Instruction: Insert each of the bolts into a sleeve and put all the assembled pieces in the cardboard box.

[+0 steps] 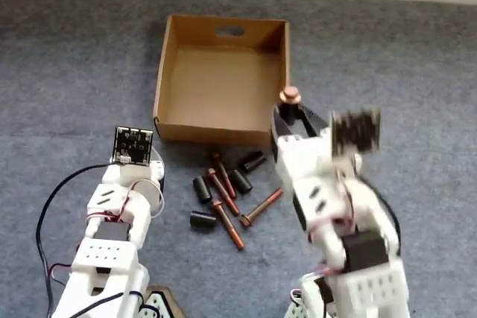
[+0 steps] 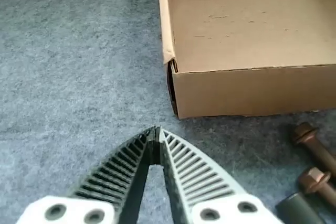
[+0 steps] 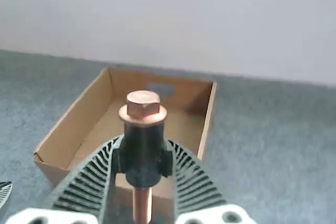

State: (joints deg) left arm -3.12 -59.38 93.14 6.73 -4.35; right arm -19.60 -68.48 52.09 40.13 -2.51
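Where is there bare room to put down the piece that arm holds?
The cardboard box has a bare floor, near the sleeved bolt in the right gripper. Carpet left and right of the box is free too. Crowded: the strip before the box, where loose bolts and sleeves lie.

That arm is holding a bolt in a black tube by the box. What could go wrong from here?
1. The right gripper grips only the sleeve. The bolt just hangs in it by its head, so tilting might let it slide out.
2. In the high view both seem close to the right wall of the box. Released there, they might hit the rim and fall on the carpet.
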